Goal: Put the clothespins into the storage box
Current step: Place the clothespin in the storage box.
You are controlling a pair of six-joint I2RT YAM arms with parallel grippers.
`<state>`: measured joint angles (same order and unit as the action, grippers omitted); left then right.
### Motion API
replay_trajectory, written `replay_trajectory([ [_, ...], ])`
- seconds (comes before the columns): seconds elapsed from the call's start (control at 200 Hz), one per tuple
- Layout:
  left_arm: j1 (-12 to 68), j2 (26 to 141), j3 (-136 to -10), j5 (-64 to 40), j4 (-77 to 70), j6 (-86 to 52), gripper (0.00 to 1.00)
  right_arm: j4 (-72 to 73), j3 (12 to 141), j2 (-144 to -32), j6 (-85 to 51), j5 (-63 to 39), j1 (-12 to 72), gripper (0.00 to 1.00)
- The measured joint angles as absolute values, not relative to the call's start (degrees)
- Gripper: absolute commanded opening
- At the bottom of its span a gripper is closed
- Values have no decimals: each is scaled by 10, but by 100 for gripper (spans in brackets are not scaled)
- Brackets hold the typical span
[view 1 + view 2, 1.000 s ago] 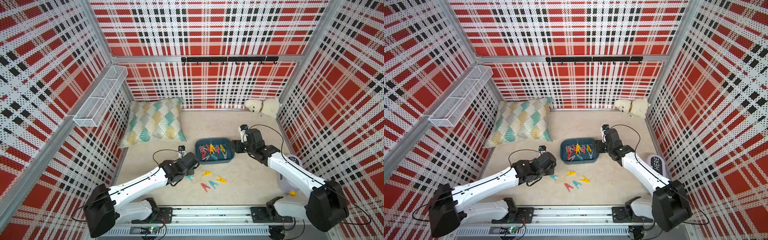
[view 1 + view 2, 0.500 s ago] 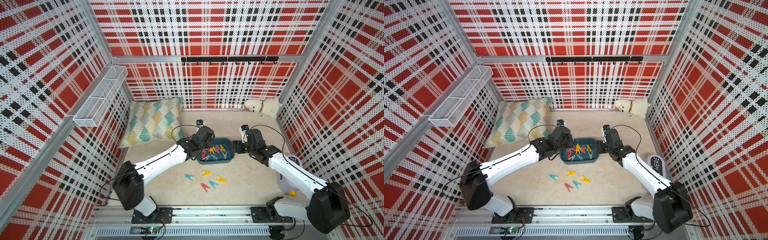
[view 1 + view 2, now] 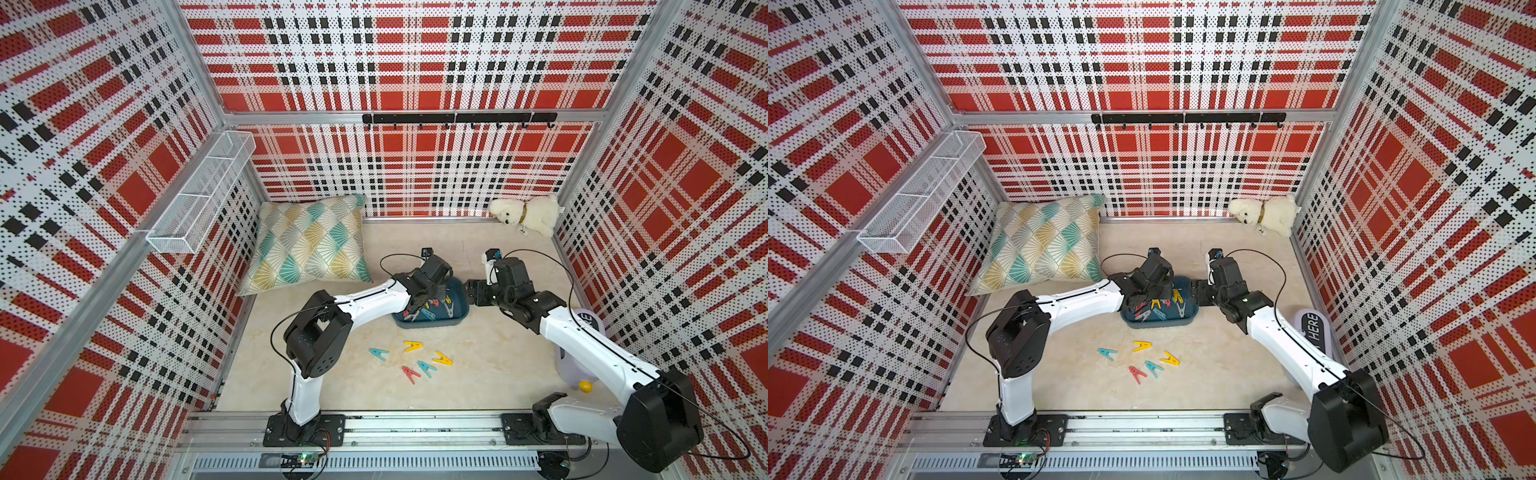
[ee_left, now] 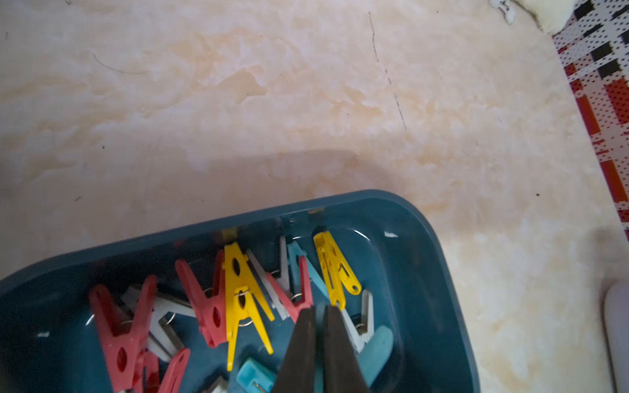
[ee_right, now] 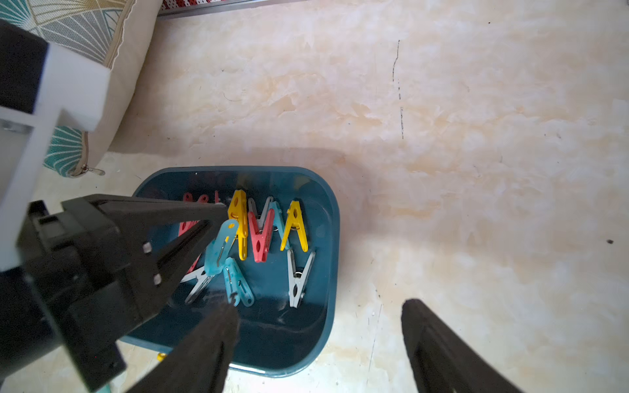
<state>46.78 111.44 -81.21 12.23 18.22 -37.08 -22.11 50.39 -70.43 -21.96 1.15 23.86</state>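
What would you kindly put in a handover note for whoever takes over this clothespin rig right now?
Left gripper: shut above the storage box, apparently holding a teal-blue clothespin at its tips.
Right gripper: open and empty, at the end of the box.
Done: many clothespins already lie in the box.
Left: release the held one into the box, then collect the five loose clothespins on the table, on the robot's side of the box.
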Motion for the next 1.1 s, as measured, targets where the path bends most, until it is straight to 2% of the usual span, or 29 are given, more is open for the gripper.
replay_trajectory([
  [0.346,430,1063,-721,151,179,-375,0,-225,509,-715,-219,10,239,83],
  [0.696,423,1064,-684,154,182,-376,0,-224,509,-715,-217,7,239,83],
  [1.102,423,1112,-712,150,208,-348,18,-224,509,-714,-217,7,239,83],
])
